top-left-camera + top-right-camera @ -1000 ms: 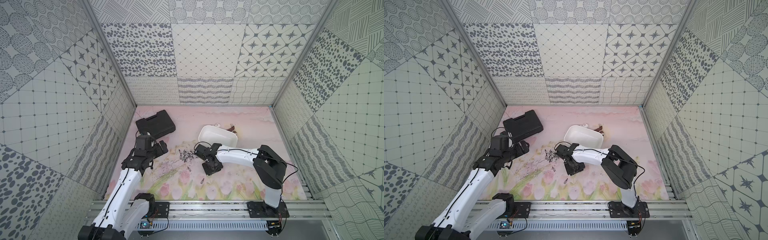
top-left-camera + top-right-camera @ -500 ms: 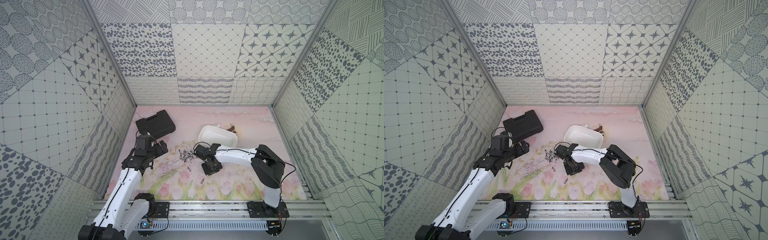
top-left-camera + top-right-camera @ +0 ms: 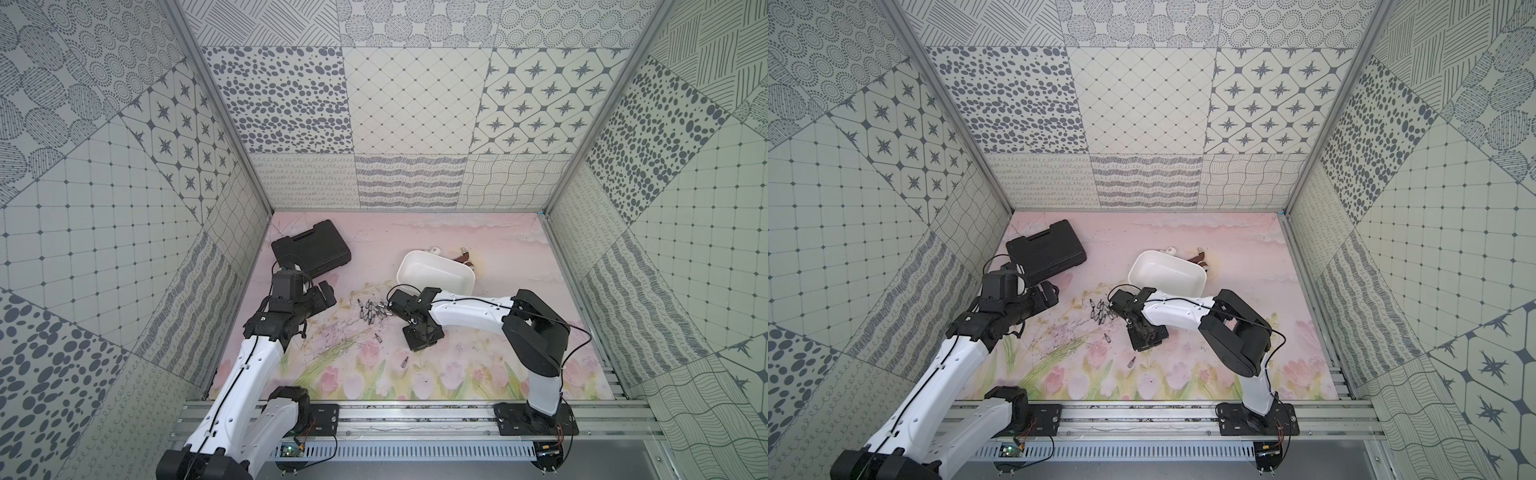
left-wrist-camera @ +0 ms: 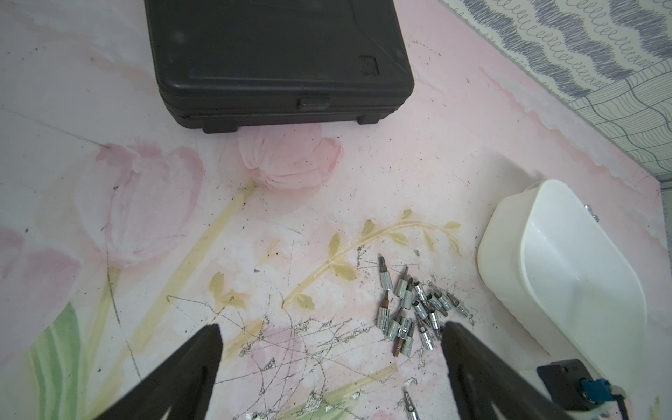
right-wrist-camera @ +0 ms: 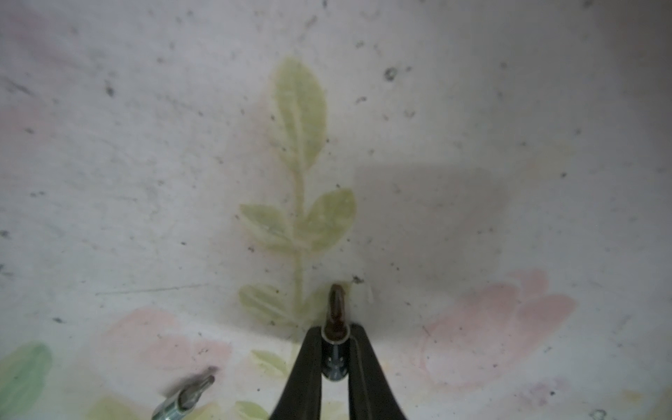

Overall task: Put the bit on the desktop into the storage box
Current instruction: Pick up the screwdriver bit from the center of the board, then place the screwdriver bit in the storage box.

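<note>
Below frame centre in both top views, the right end effector [image 5: 335, 332] pinched a bit [image 5: 336, 305], apparently just off the desk [image 3: 478, 237]. The left end effector [image 4: 330, 327] stood spread. The storage box [image 3: 436, 274] sat just above the right one.

The bit [image 5: 335, 327] seems dull brown metal in a chromed sleeve. The storage box [image 4: 500, 262] is smooth glossy plastic, the tool case [image 4: 276, 54] matt plastic, the desktop [image 4: 400, 145] matt, scratched.

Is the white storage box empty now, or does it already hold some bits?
Empty, as far as visible: the storage box shows only a bare white inside in both top views and the left wrist view.
</note>
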`<act>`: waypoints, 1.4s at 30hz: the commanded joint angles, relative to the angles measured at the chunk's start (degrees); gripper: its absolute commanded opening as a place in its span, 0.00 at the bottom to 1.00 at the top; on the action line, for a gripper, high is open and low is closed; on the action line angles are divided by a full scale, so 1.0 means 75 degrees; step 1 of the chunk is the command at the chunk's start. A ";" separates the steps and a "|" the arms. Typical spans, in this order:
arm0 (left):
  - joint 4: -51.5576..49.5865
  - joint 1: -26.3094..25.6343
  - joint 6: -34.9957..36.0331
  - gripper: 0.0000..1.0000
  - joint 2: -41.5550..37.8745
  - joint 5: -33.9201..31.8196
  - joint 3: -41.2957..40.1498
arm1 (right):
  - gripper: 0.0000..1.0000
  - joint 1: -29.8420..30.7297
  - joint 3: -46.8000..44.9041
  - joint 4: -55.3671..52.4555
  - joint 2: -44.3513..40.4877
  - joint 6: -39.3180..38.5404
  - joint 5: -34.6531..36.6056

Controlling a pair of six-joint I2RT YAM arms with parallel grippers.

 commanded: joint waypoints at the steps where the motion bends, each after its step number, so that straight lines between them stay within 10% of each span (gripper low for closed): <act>1: -0.0055 0.0056 0.0042 0.99 0.0012 -0.0042 -0.0022 | 0.15 0.0046 0.0003 0.0056 -0.0005 0.0113 0.0183; 42: -0.0013 0.0058 0.0013 0.99 0.0149 0.0056 0.0025 | 0.13 -0.3515 0.1653 0.0148 -0.0964 -0.1543 0.1064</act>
